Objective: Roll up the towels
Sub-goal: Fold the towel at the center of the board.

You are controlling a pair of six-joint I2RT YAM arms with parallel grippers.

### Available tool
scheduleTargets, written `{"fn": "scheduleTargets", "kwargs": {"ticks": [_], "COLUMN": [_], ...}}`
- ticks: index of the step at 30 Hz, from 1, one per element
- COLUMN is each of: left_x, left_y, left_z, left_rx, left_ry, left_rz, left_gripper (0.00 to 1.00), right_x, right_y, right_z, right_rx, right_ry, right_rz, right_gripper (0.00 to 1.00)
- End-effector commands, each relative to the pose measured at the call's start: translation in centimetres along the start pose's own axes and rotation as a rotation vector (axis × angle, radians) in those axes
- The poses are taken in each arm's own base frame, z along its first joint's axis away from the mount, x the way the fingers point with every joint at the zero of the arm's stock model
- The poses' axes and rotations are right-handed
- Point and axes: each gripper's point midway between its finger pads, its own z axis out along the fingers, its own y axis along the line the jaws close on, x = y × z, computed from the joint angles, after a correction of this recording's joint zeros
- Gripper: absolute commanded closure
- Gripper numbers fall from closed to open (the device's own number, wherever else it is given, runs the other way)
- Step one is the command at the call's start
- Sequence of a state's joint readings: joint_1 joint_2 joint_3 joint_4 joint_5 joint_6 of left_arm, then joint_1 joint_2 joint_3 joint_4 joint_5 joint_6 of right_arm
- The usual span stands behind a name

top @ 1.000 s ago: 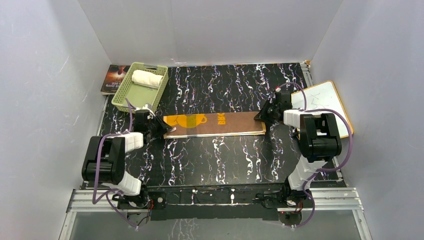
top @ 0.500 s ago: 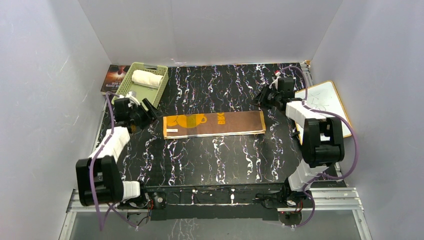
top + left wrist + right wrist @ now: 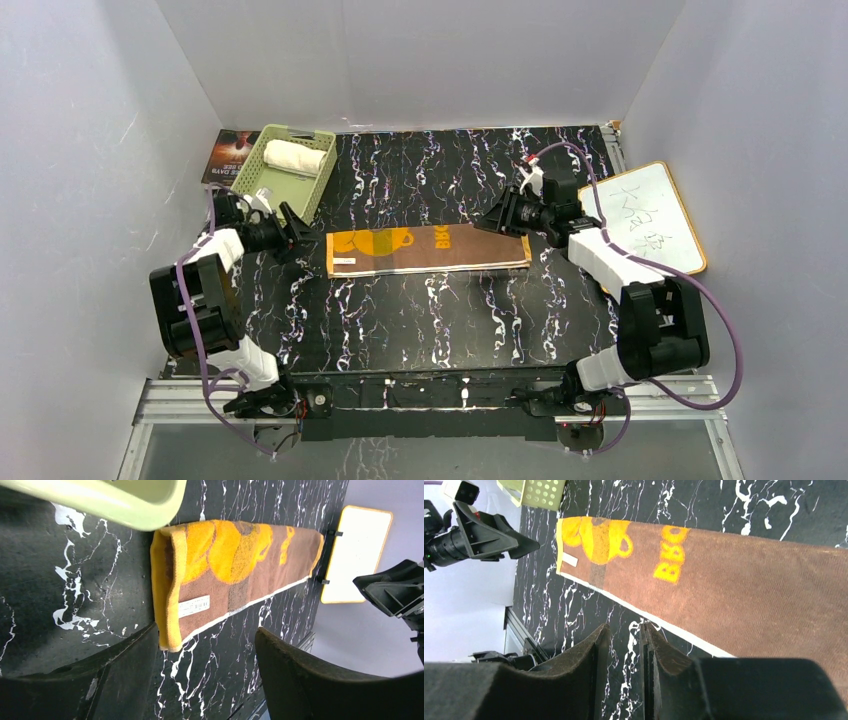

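Note:
The brown towel (image 3: 428, 250) with yellow-orange print lies flat as a long folded strip on the black marbled table (image 3: 420, 320). The cream-white towel (image 3: 293, 156) sits rolled in the green basket (image 3: 250, 190). My left gripper (image 3: 298, 232) hovers just off the strip's left end, open and empty; in the left wrist view the brown towel (image 3: 235, 565) lies ahead of that gripper (image 3: 206, 635). My right gripper (image 3: 484, 224) hangs over the strip's far right corner. In the right wrist view this gripper (image 3: 625, 627) shows a narrow gap with only table between the fingers, and the brown towel (image 3: 734, 595) lies beyond.
A white board with a wooden frame (image 3: 650, 220) lies at the right edge. A dark book (image 3: 228, 155) sits beside the basket at the back left. White walls enclose the table on three sides.
Both grippers have let go of the brown towel's ends, opened and pulled back. The left arm swung out to the left. The right arm lifted away and now points back at the towel.

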State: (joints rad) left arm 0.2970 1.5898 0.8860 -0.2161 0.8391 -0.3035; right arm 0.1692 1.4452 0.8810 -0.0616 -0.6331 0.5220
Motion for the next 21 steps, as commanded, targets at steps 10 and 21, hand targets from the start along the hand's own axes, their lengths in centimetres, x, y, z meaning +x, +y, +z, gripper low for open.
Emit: {"fn": "scheduleTargets", "kwargs": {"ticks": [10,21], "left_x": [4.6,8.2], "left_y": [4.2,5.7], "left_z": [2.7,5.0], "left_rx": [0.007,-0.027], "left_ry": [0.174,0.314], "left_rz": [-0.028,-0.075], "left_gripper": [0.36,0.39], "right_x": [0.9,2.1], "right_y": [4.1,4.5], "right_z": [-3.1,-4.0], "right_rx": [-0.170,-0.192], "right_ry": [-0.047,-0.042], "right_rz": [-0.099,-0.123], "right_gripper": [0.73,0.73]}}
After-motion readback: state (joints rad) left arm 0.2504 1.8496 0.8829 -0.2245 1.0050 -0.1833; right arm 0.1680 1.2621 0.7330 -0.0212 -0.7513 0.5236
